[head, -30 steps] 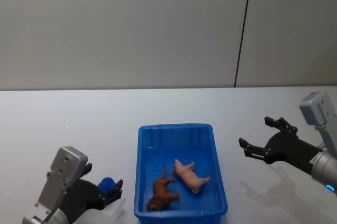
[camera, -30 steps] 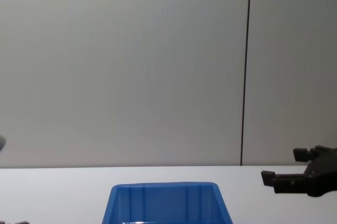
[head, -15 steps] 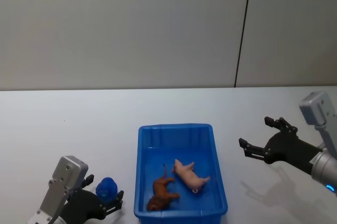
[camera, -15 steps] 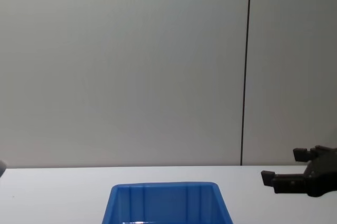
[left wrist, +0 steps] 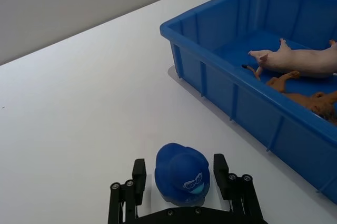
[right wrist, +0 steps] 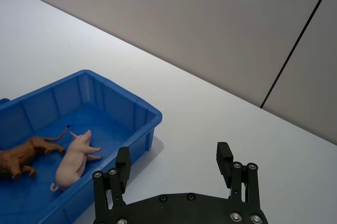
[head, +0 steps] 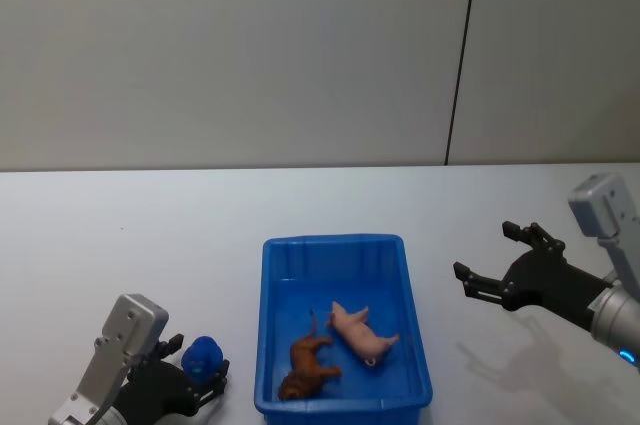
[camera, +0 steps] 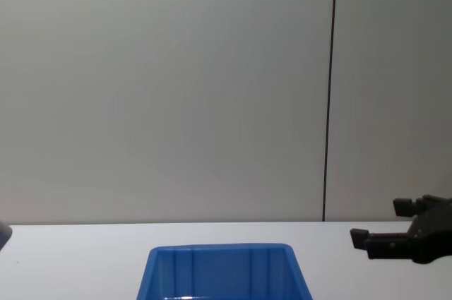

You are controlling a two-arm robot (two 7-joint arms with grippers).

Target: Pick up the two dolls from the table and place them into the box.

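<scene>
A blue doll (head: 203, 353) with a cap stands on the table (head: 150, 245) left of the box (head: 333, 242). My left gripper (head: 198, 359) is low at the near left and open, its fingers either side of the blue doll (left wrist: 182, 175) with a small gap. Inside the box (left wrist: 216, 29) a pink pig doll (head: 358, 333) and a brown lion doll (head: 308, 365) lie on their sides. My right gripper (head: 487, 251) hovers open and empty right of the box, above the table.
A grey wall with a dark vertical seam (head: 460, 55) runs behind the table's far edge. Bare tabletop surrounds the box on the far side and both flanks.
My left arm has moved lower. The blue doll stays at about the same spot on the table. The right arm has not moved.
</scene>
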